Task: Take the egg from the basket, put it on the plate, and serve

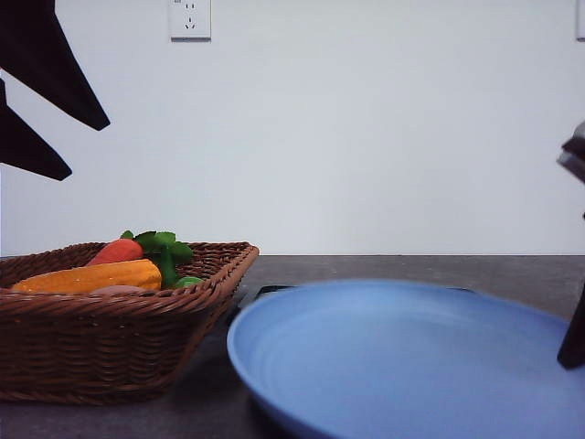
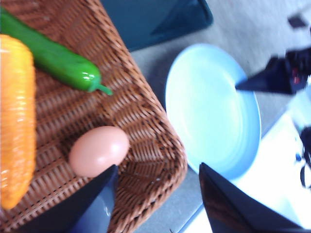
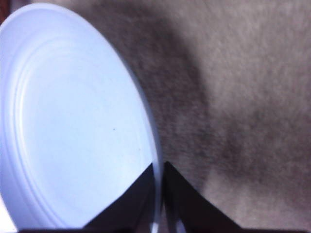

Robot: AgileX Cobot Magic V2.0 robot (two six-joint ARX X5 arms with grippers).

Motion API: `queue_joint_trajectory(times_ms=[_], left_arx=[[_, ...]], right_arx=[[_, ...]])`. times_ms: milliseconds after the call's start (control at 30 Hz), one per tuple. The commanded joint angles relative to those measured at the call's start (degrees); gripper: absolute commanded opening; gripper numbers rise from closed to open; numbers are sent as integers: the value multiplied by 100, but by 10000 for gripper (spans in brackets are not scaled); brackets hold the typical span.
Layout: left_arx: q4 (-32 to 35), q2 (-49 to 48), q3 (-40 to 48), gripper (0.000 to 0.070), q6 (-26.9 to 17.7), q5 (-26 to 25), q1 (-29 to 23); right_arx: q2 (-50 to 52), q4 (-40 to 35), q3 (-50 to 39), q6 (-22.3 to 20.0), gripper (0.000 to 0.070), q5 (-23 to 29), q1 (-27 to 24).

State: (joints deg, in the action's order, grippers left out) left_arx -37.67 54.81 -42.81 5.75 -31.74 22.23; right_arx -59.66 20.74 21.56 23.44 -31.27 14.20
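An orange corn cob (image 2: 17, 121) lies lengthwise alongside a glossy green pepper (image 2: 53, 60), a red-orange carrot (image 1: 116, 251) with green leaves (image 1: 164, 245) behind; a black tray (image 2: 155, 19) rests on the grey table (image 3: 243, 97), white wall socket (image 1: 190, 18) above.

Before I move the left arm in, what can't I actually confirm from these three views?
- Egg: front view hides nearly all of it behind the basket rim.
- Plate: near edge cut off by the front frame; the right wrist view crops it too.
- Right gripper: fingertips straddle the plate rim, but blur hides actual contact.
- Left gripper: open over the basket corner; height above the egg is unclear.
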Motion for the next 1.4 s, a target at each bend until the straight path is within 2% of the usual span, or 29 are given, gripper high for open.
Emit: queue_joint_trajectory(times_ms=[0,100,167,300,400,633,900,1367], left_arx=[[37,50,-101,395,-222,69,90],[-55,53,-180,456,-266,543,239],[-51,58,-215,468,-442,915,368],[-137,146,-312,468,-965,1593,664],[-323,362,-459,467,-1343,1833,882],[-707,1304,-1027,465,-2172,2784,1400],[-1056,2517,-1607,464,-2720,2885,1642],[-792,3398,-1685,462,-2915,2880,1654]], right_arx=[[134,47,48,26,0,-28,15],[512,323,75,26,0,-26,-40],[775,517,89,26,0,-26,-85],[1303,907,105,46,0,-24,-171],[1698,1148,105,92,0,-24,-251],[2557,1161,113,506,0,-28,-345],[3157,1209,353,742,0,-28,-350],[3253,1229,802,737,0,-26,-350]])
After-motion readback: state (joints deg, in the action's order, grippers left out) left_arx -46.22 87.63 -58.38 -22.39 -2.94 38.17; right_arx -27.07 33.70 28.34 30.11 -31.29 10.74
